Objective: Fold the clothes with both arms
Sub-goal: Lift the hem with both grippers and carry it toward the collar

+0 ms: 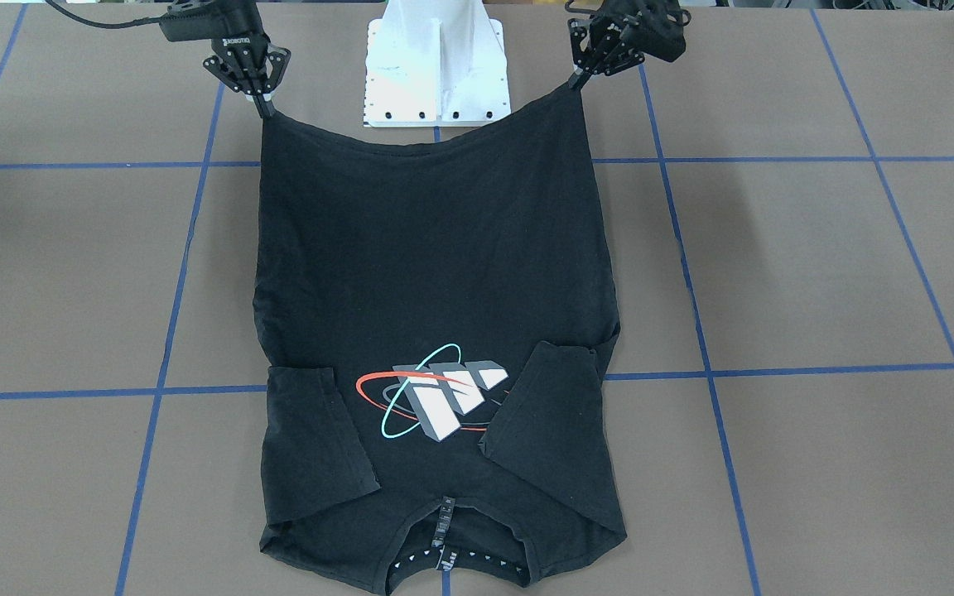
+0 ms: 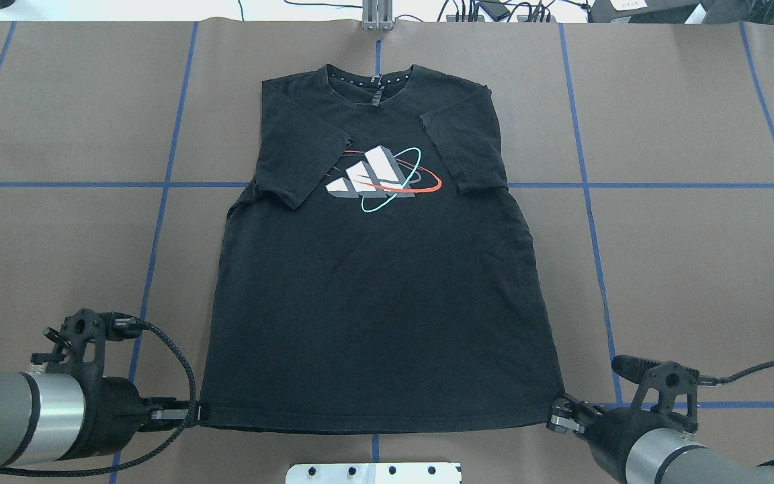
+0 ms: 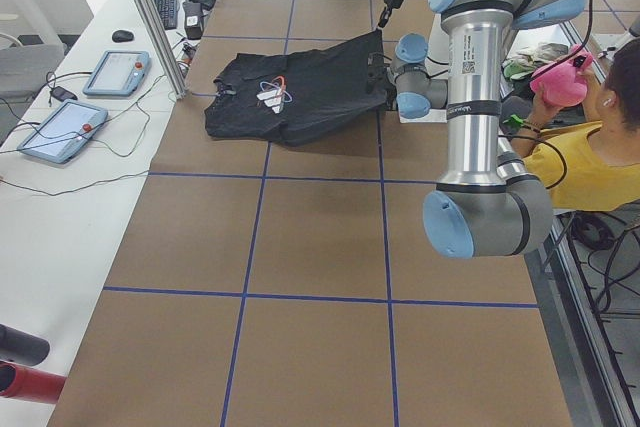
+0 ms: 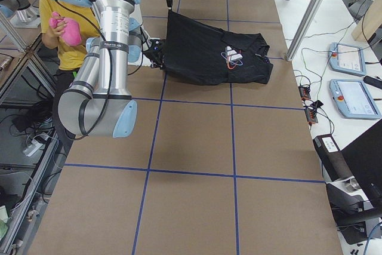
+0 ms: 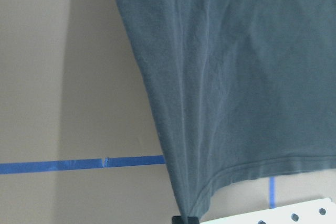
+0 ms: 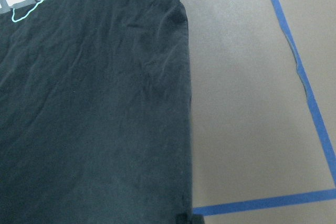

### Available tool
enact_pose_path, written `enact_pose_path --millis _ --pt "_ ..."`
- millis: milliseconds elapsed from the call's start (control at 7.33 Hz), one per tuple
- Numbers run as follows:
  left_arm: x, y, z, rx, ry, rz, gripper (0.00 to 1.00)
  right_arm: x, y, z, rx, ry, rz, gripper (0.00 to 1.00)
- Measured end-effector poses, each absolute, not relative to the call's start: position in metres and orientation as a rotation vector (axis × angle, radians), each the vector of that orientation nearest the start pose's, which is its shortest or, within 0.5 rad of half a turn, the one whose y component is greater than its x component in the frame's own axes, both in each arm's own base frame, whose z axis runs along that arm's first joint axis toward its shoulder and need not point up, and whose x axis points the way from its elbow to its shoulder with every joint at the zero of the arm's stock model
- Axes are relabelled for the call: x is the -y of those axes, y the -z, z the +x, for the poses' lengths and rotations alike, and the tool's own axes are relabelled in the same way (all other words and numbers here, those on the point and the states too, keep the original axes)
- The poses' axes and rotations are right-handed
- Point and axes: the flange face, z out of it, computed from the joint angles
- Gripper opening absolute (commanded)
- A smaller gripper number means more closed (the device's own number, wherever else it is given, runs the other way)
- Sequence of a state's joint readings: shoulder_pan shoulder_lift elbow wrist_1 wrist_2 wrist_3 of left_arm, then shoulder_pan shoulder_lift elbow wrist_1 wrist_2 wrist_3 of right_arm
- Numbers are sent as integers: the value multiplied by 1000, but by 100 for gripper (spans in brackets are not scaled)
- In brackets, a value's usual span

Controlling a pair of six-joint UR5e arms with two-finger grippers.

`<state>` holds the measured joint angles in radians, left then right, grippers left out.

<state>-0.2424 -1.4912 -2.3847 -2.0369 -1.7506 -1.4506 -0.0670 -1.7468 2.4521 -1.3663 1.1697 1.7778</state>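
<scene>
The T-shirt, hem corners clamped by the left pincer and right pincer, may slip or skew if lifted unevenly.

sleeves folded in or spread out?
Folded in. Both sleeves of the T-shirt lie over the chest, flanking the graphic.

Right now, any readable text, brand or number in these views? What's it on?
"ROBOTIQ": white print on the body of the right claw, in the front-facing view.
T-shirt graphic: stripes and orbit rings only, no words.
Collar tape: white marks, too small to read.
Stickers on the left arm and the right arm: too small to read.
No numbers are legible in any view.
</scene>
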Motion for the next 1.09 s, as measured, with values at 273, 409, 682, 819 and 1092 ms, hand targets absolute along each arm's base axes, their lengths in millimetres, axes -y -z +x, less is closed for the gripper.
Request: enact_pose_path --millis 273,409,682,819,1092 --pt "210 -242 305 -1214 -55 56 0 132 -261 -332 955 -237 153 0" --pt "200 -230 287 -1225 -84 39 0 117 -245 -320 961 -186 114 0" --pt "177 -207 262 -1247 -143 -4 0 97 -230 -311 981 -126 72 0" --pt "177 -205 260 -1243 -142 -7 0 99 -226 -308 990 -134 76 0" --pt "212 -210 289 -1228 -91 49 0 124 -222 -301 1003 -214 121 0"
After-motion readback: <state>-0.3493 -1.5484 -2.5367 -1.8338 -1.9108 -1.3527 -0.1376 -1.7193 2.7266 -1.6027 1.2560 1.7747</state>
